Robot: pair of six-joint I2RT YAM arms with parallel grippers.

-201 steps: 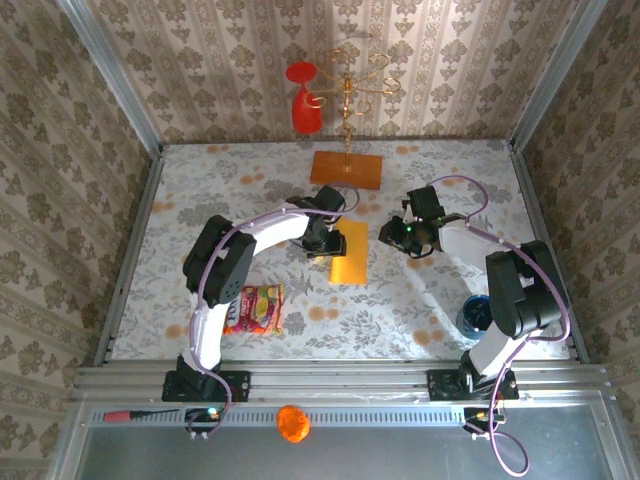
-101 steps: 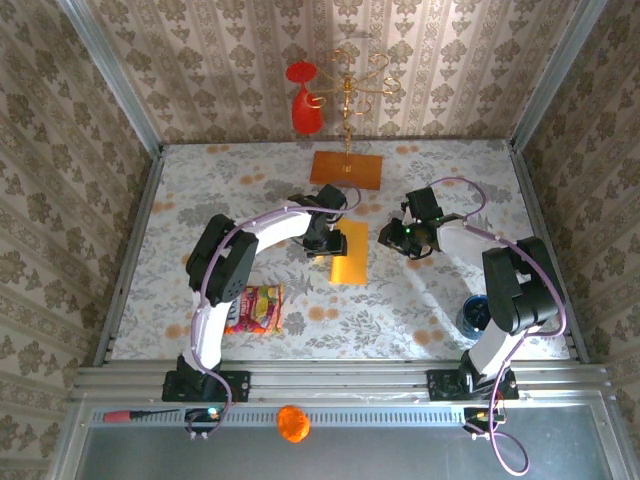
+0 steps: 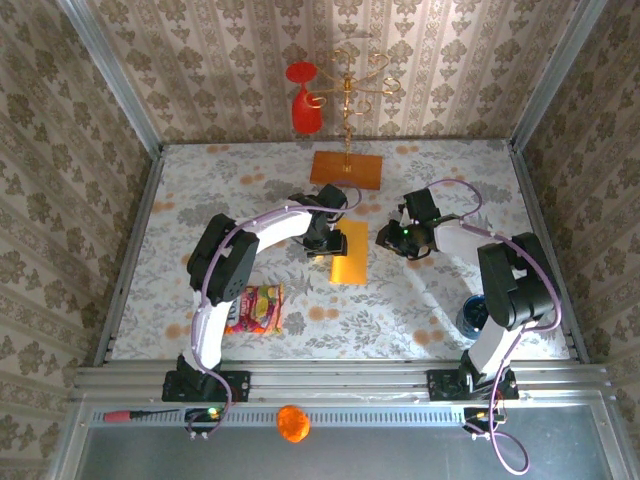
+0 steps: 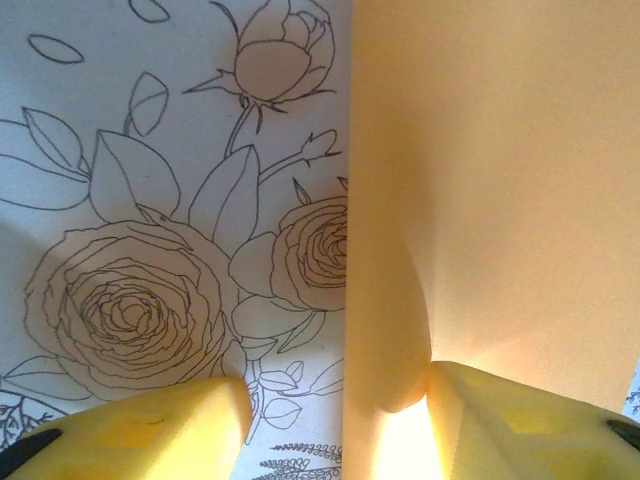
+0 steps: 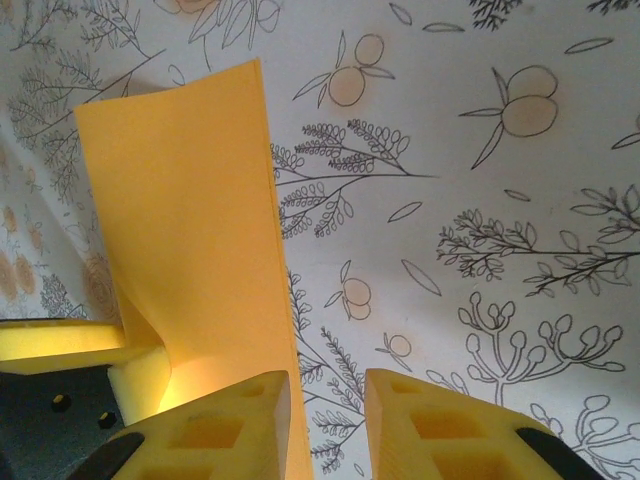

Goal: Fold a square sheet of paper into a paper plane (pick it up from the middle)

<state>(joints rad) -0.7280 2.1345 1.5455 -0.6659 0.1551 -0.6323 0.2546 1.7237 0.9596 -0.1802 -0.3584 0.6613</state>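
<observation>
Paper [image 3: 349, 252]: folded narrow strip, flat at table [image 3: 240, 200] centre, long axis near-to-far. Left gripper [image 4: 335, 400]: jaws apart, straddling its left edge. Right gripper [image 5: 327, 390]: narrow empty gap, beside right edge.

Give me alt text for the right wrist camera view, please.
A thin yellow-orange paper sheet lies on a white tablecloth printed with line-drawn plants. The right gripper, yellow fingers slightly apart, sits at the sheet's edge.
</observation>
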